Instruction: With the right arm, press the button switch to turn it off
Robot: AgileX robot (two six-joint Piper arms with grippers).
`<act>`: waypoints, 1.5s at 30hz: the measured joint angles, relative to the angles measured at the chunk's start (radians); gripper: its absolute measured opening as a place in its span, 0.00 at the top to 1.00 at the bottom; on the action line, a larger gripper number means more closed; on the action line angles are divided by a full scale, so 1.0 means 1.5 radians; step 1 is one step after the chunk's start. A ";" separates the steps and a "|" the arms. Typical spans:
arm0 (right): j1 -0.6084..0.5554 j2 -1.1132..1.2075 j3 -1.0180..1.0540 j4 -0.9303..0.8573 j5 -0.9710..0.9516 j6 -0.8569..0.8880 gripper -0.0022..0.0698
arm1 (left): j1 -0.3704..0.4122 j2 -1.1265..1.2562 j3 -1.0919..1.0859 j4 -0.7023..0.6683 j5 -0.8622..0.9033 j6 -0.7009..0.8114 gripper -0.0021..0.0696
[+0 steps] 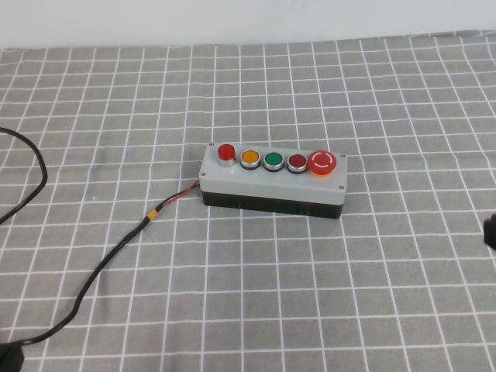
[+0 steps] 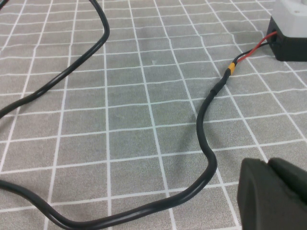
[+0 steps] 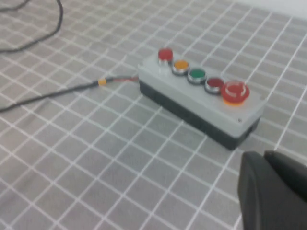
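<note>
A grey cloth (image 1: 325,294) with a white grid covered the table in the high view. At its left edge a black cable (image 1: 101,267) looped in from the side, ran along the near left part of the cloth, then climbed toward the middle. Near its end an orange band (image 1: 153,212) marked where thin red and black wires (image 1: 182,195) left the sheath and entered the left end of the button switch (image 1: 273,186).

The button switch, a light-grey box on a black base, lay flat near the middle of the table, its long side running left to right. Along its top, from left to right, sat a red lamp (image 1: 225,152), an orange button (image 1: 249,158), a green button (image 1: 273,161), a red button (image 1: 297,163) and a big red mushroom button (image 1: 322,162).

The left gripper (image 2: 273,194) showed only as a dark shape in the left wrist view, low over the cable and well apart from the box; whether it was spread or closed could not be told.

The right gripper (image 3: 273,191) hung high above the table, well to the right of the box, without touching it, and its opening could not be told either. In the high view only a dark sliver (image 1: 490,230) showed at the right edge.
</note>
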 joint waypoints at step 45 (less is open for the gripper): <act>-0.374 -0.431 0.449 -0.022 -0.087 -0.015 0.99 | 0.000 0.000 0.000 0.000 0.000 0.000 0.98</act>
